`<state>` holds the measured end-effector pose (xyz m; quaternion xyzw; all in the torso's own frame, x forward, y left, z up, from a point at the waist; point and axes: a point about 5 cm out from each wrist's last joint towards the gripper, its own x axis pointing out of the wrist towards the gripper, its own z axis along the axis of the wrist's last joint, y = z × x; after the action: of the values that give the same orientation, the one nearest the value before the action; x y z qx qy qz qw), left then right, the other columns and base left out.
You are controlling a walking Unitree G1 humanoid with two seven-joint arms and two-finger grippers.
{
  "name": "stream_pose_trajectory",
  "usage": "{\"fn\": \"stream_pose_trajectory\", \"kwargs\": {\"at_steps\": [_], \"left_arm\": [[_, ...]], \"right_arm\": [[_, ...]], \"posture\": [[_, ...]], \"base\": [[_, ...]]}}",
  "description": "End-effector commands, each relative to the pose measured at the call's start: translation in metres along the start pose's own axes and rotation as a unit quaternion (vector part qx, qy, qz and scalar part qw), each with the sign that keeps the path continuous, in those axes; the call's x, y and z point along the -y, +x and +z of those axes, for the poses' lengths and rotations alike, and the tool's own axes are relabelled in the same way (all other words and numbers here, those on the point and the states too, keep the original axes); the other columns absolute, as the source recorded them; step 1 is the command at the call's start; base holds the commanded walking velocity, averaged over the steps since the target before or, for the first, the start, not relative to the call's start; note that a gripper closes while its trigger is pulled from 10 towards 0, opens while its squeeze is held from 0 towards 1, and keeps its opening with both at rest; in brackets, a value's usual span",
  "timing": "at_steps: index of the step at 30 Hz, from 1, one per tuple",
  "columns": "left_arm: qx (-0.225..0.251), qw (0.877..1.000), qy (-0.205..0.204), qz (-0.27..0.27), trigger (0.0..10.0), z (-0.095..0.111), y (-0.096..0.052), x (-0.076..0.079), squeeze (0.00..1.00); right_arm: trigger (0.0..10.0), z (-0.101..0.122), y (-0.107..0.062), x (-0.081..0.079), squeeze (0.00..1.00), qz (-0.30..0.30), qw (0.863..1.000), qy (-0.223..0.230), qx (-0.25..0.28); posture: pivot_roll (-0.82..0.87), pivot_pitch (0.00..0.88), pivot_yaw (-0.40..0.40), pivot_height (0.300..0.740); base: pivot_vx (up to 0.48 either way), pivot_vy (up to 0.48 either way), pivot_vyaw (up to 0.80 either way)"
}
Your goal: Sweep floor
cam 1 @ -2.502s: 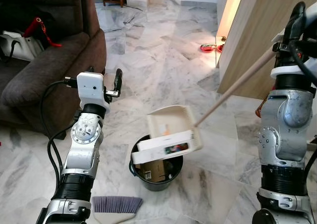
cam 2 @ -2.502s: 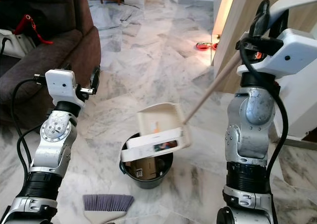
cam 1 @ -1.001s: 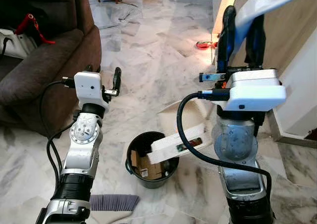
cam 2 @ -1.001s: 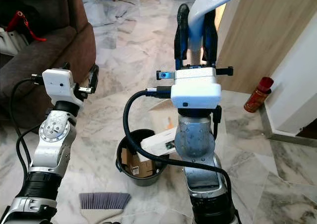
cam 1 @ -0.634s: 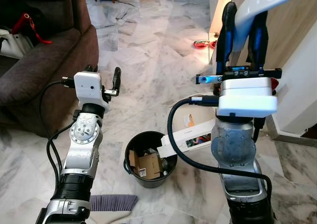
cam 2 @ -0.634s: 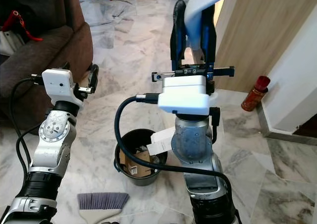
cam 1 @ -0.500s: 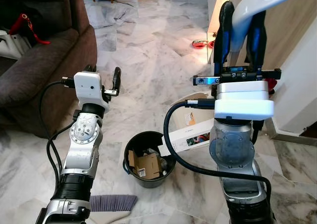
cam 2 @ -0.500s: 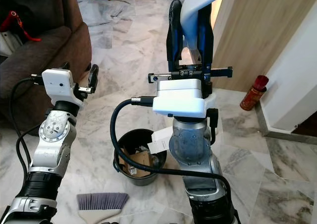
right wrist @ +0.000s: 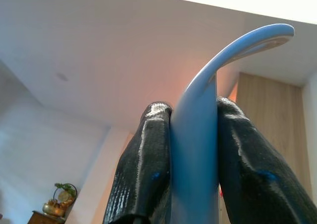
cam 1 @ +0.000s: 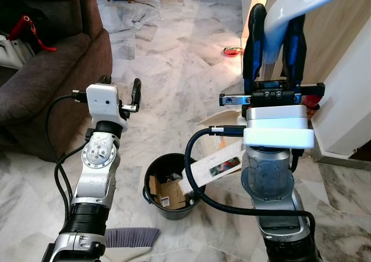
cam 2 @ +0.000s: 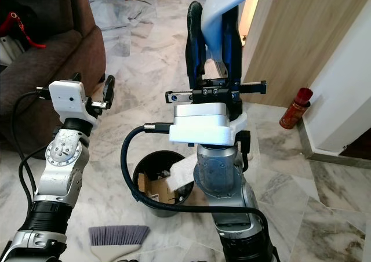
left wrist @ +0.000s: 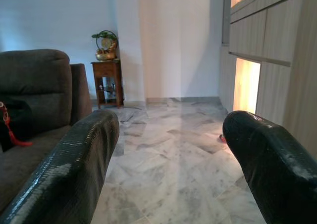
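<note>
1. The floor [cam 1: 174,59] is grey-veined marble; the black bin [cam 1: 169,186] standing on it serves as the landmark here.
2. A brown sofa [cam 1: 40,71] sits well to the left of the bin, with a red strap [cam 1: 32,30] lying on its seat.
3. A wooden cabinet [cam 2: 301,36] rises beyond and to the right of the bin, with a lit gap at its edge.
4. The right arm [cam 1: 272,181] stands just right of the bin, wrist turned upward.
5. The left arm [cam 1: 98,157] stands just left of the bin, also raised.
6. A white carton [cam 1: 214,163] tilts over the bin's right rim, partly hidden behind the right arm, with a picture printed on it.
7. The bin holds a cardboard box [cam 1: 168,193] and other litter (too small to name).
8. The right pincer [cam 1: 273,39], above the bin, is pinching the dustpan's pale handle [right wrist: 198,130] between both fingers.
9. The left pincer [left wrist: 168,159], above and left of the bin, is spread apart with nothing between its fingers.
10. The brush [cam 1: 132,237] lies on the floor in front of the bin, grey bristles toward it.
11. A red can [cam 2: 290,114] stands well right of the bin, beside the cabinet.
</note>
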<state>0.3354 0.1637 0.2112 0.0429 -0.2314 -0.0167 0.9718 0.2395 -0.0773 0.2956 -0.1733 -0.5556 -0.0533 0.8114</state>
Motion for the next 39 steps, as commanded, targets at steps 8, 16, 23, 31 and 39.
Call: {"fn": "stream_pose_trajectory", "kwargs": {"at_steps": [8,16,23,31,39], "left_arm": [[0.008,1.000,-0.002,0.004,10.0,0.001,-0.001,0.001,0.00],[0.008,1.000,-0.004,0.003,10.0,0.001,-0.001,0.002,0.00],[0.008,1.000,-0.002,0.004,10.0,0.002,-0.001,0.001,0.00],[0.007,1.000,-0.003,-0.001,10.0,0.001,-0.001,0.002,0.00],[0.002,1.000,-0.006,-0.011,10.0,0.001,-0.005,0.003,0.00]], "right_arm": [[10.0,0.010,0.007,0.009,0.00,-0.026,0.999,0.005,0.029],[10.0,-0.012,0.011,0.027,0.00,-0.053,0.998,-0.017,-0.016],[10.0,-0.039,0.018,0.070,0.00,-0.077,0.989,-0.127,-0.021],[10.0,-0.062,0.011,0.098,0.00,-0.089,0.977,-0.183,-0.063],[10.0,-0.104,-0.028,0.111,0.00,-0.125,0.960,-0.107,-0.226]], "posture": [[0.12,0.110,-0.069,0.740],[0.11,0.108,-0.069,0.740],[0.11,0.110,-0.065,0.740],[0.11,0.115,-0.062,0.740],[0.12,0.124,-0.052,0.740]], "base": [[0.000,0.000,0.00],[0.000,0.000,0.00],[0.000,0.000,0.00],[0.000,0.000,0.00],[0.000,0.000,0.00]]}}
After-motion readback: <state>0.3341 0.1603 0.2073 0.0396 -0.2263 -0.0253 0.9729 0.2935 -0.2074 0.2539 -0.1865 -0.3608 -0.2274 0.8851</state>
